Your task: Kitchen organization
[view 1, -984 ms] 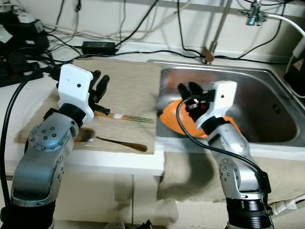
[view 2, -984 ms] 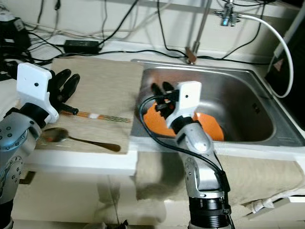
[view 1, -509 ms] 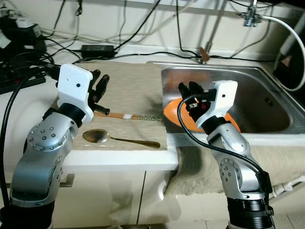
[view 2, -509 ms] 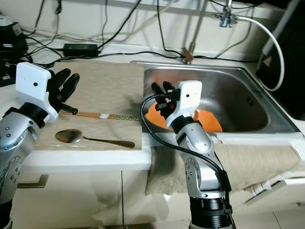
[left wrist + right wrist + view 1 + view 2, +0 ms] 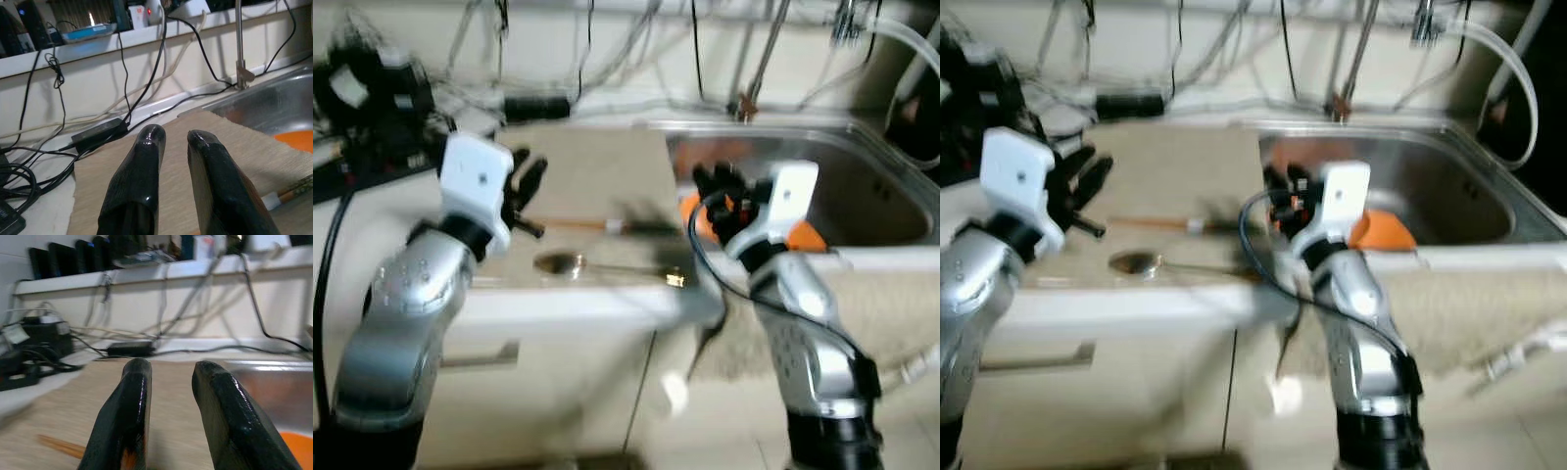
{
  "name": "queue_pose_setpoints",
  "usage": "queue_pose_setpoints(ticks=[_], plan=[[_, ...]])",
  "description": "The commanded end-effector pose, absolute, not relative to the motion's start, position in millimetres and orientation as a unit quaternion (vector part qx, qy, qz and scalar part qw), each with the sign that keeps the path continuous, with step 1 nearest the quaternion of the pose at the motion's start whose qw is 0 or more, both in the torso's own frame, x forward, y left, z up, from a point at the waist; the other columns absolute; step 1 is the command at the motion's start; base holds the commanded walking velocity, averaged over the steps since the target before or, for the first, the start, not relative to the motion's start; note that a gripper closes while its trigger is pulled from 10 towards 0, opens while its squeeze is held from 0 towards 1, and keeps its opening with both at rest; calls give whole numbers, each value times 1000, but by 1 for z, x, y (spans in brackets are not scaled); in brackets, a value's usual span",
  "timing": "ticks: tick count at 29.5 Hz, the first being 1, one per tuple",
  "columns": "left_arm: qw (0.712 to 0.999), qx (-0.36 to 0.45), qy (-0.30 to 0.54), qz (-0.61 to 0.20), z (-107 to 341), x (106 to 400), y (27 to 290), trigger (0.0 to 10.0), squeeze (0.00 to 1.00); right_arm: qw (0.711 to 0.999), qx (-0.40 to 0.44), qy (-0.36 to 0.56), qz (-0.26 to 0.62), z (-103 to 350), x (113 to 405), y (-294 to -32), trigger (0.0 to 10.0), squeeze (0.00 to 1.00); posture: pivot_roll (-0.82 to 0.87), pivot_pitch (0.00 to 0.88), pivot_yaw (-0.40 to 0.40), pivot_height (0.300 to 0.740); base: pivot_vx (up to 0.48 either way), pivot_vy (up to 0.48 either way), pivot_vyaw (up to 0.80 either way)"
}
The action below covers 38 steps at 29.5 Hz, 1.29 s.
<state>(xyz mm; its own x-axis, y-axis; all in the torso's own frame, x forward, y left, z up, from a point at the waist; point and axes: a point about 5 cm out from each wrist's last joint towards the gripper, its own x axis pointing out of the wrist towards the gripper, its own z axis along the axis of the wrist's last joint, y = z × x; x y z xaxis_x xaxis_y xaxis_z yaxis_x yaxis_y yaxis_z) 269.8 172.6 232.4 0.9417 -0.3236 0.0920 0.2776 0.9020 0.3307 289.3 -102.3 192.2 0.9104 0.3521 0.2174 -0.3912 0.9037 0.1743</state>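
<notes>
The eye views are blurred. A metal spoon (image 5: 607,268) lies on a beige mat (image 5: 597,166) near the counter's front edge. Chopsticks (image 5: 597,225) lie just behind it. An orange dish (image 5: 1381,230) sits in the steel sink (image 5: 871,186) to the right. My left gripper (image 5: 530,168) hovers above the mat's left end, open and holding nothing; its wrist view shows the fingers (image 5: 146,147) apart over the mat. My right gripper (image 5: 715,178) hangs at the sink's left rim, open and holding nothing, with the chopsticks (image 5: 58,446) to its left.
Cables and a black power adapter (image 5: 100,134) run along the back of the counter. Dark devices (image 5: 372,88) stand at the back left. The faucet (image 5: 239,44) rises behind the sink. A cloth (image 5: 891,323) hangs over the counter front, with cabinet doors (image 5: 538,392) below.
The whole picture has shifted and blurred, so the camera has moved; more of the cabinet front shows. Both arms keep much the same pose, and nothing was picked up or let go.
</notes>
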Motion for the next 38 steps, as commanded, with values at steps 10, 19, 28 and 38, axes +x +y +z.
queue_pose_setpoints(ticks=[10,19,28,38], plan=[[977,151,-66,-138,231,271,177,10000,0,971,85,-79,207,190,289,-112,10000,0,19,0,-46,740,0,-37,0],[979,129,-90,-130,235,272,170,10000,0,969,60,-71,227,188,289,-114,10000,0,18,0,-61,740,0,0,0],[979,130,-84,-132,232,271,169,10000,0,968,52,-65,236,185,290,-113,10000,0,13,0,-64,740,192,0,800],[975,134,-76,-161,229,271,162,10000,0,971,77,-64,215,184,291,-121,10000,0,8,0,-51,740,172,0,80]])
